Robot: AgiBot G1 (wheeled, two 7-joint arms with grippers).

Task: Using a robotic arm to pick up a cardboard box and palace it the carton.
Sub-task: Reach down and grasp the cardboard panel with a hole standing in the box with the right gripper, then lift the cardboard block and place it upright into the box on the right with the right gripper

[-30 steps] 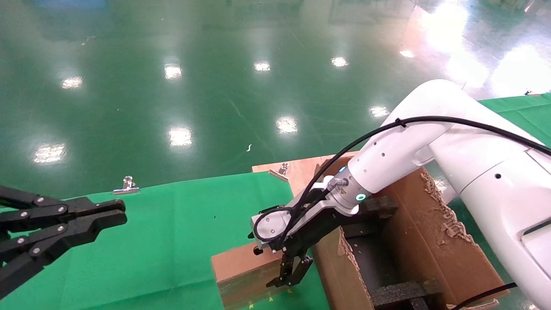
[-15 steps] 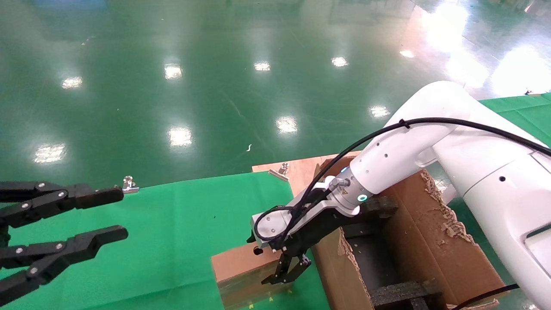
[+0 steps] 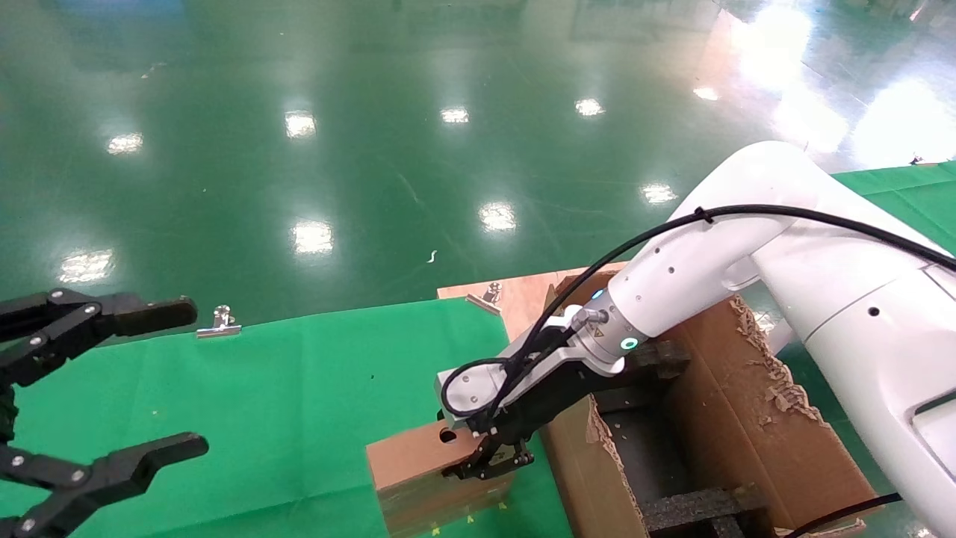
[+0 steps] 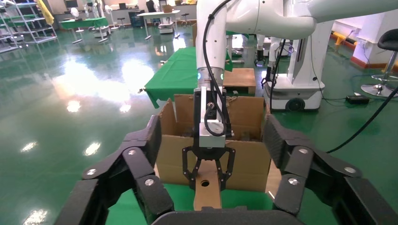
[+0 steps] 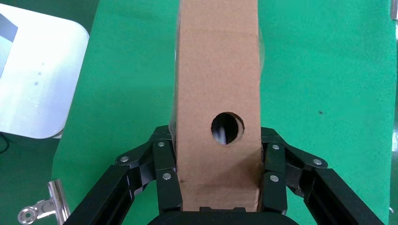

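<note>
The cardboard box (image 3: 418, 463) is being held on the green cloth (image 3: 299, 388) about midway between the near and far edges of the table, just beside the left wall of the carton (image 3: 747, 426). Its narrow brown top, with 1 round hole (image 5: 227, 127), is being shown in the right wrist view (image 5: 218, 93), where it is being flanked on both sides by black fingers (image 5: 164, 173) pressed against its long faces. The box is thus being grasped by the right gripper (image 3: 489, 463), which is being carried by the robotic arm (image 3: 694, 276), a white arm with a black cable and a glowing teal ring, reaching across the carton's far end. In the left wrist view the same grasp is being seen from the front, with the fingers (image 4: 190, 164) closed around the box (image 4: 207, 190) and the carton (image 4: 244, 154) standing directly behind it.

The carton is being shown open at the top, with torn ragged flaps and black foam inserts (image 3: 694, 508) inside.

The left gripper (image 3: 142, 381) is being held well apart from the box, over the left part of the cloth, with its 2 black jaws spread wide and nothing between them. A silver clip (image 3: 219, 321) is being seen at the far edge of the cloth, and another (image 5: 42, 208) is being shown in the right wrist view.
</note>
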